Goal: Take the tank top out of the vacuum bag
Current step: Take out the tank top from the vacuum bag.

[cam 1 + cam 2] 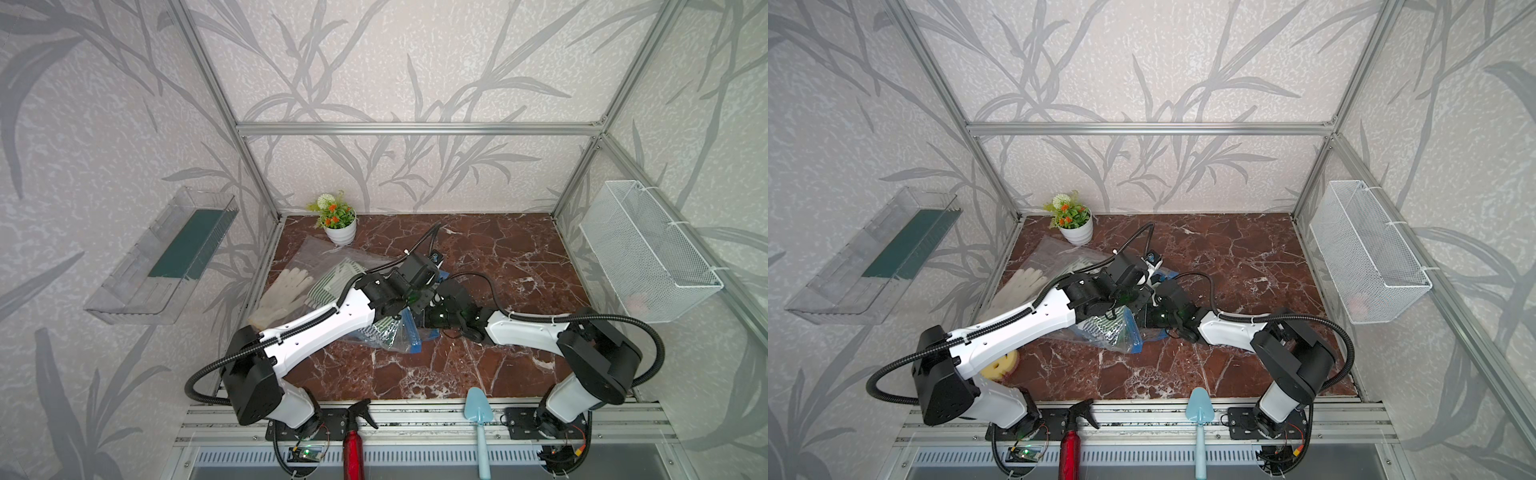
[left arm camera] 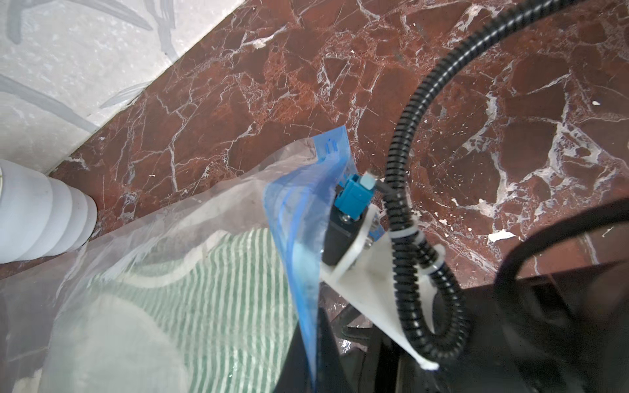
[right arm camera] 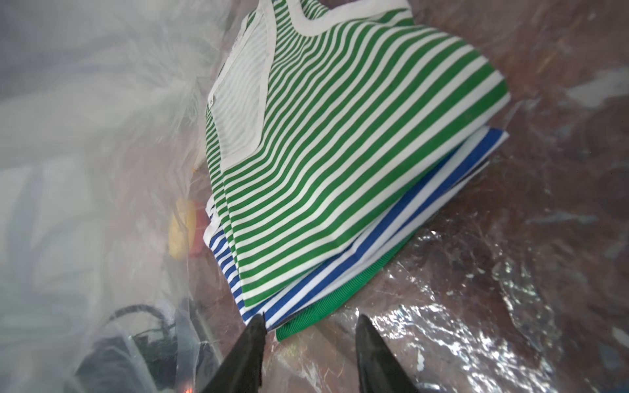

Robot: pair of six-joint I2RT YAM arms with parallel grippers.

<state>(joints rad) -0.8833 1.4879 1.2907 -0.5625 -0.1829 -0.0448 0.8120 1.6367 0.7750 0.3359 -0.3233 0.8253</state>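
1. The large clear crinkly plastic vacuum bag (image 1: 316, 253) lies on the left half of the red-brown marble tabletop (image 1: 511, 257). Its far corner is just beside the white ribbed pot (image 1: 341, 233) of artificial flowers. Its blue zip-seal strip (image 1: 412, 332) faces the middle of the table.
2. The green-and-white striped tank top (image 3: 340, 153), trimmed in white at the neck, lies folded flat inside the bag and shows through the plastic in both top views. In the right wrist view it sits on top of a blue-and-white striped layer (image 3: 391, 217) and a plain green ribbed edge (image 3: 326, 306).
3. The left arm reaches over the bag from the near left. In the left wrist view the left gripper (image 2: 311, 347) has its jaws pressed together on the blue strip, holding that edge of the bag lifted off the table.
4. The right arm comes in from the right, and the right gripper (image 3: 311, 337) is inside the mouth of the bag, with clear plastic on both sides of it. Its two black fingers stand apart with nothing clamped between them.
5. The near corner of the folded stack lies just ahead of that gap. One fingertip (image 3: 258, 323) is at the corner of the blue-striped layer, but I cannot tell whether it touches.
6. A pair of white knit gloves (image 1: 286, 291) lies just beside the left edge of the bag.
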